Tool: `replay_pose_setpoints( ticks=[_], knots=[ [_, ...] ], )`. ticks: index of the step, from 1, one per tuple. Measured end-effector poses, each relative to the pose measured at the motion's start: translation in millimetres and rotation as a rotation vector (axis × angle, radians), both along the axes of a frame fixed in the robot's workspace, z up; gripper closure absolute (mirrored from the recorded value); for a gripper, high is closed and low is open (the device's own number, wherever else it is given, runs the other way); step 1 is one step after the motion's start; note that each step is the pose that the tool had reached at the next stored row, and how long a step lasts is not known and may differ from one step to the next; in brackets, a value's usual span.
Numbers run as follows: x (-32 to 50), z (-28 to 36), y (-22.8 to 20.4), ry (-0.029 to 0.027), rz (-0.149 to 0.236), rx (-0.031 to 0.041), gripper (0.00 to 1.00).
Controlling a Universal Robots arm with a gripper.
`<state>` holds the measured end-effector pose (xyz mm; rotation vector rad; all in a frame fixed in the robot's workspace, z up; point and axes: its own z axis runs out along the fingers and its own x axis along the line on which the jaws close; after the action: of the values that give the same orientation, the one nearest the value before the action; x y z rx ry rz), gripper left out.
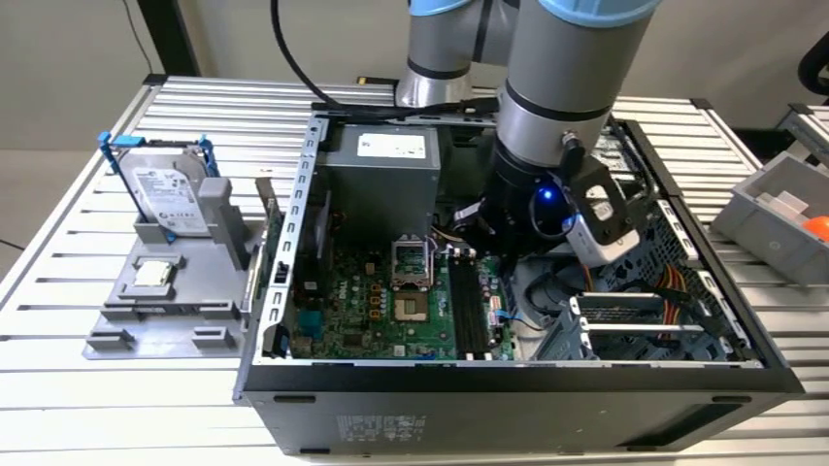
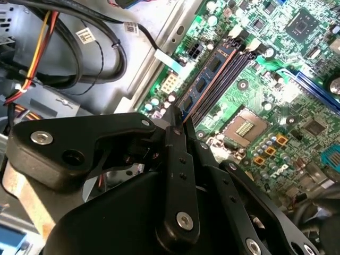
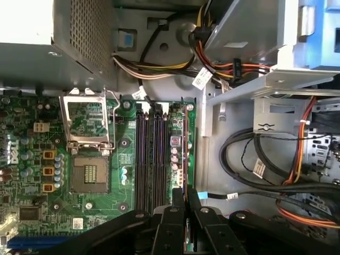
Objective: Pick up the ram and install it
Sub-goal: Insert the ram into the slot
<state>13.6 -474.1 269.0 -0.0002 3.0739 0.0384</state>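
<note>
Gripper point(image 3: 184, 199) fingers are pressed close together on the ram point(image 2: 204, 87), a thin blue-green stick with dark chips, held by one end of its upper edge. In the second wrist view the stick stands on edge along the black memory slots point(image 3: 150, 154) of the motherboard point(image 1: 388, 301), inside the open computer case point(image 1: 279, 291). Whether it is fully seated, I cannot tell. I judge the stick to be light and stiff but fragile; it is best held by the flat faces near the top edge, away from the contacts.
</note>
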Motion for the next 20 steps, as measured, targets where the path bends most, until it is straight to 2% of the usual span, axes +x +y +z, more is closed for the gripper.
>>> replay_pose_setpoints(
  ticks=[8, 20],
  knots=[
    [-6.5, -14.5, -0.1, 0.0, 0.0, 0.0001, 1.0],
    [-7.1, -36.4, -4.3, 0.0, -0.001, 0.0, 1.0]
  ],
)
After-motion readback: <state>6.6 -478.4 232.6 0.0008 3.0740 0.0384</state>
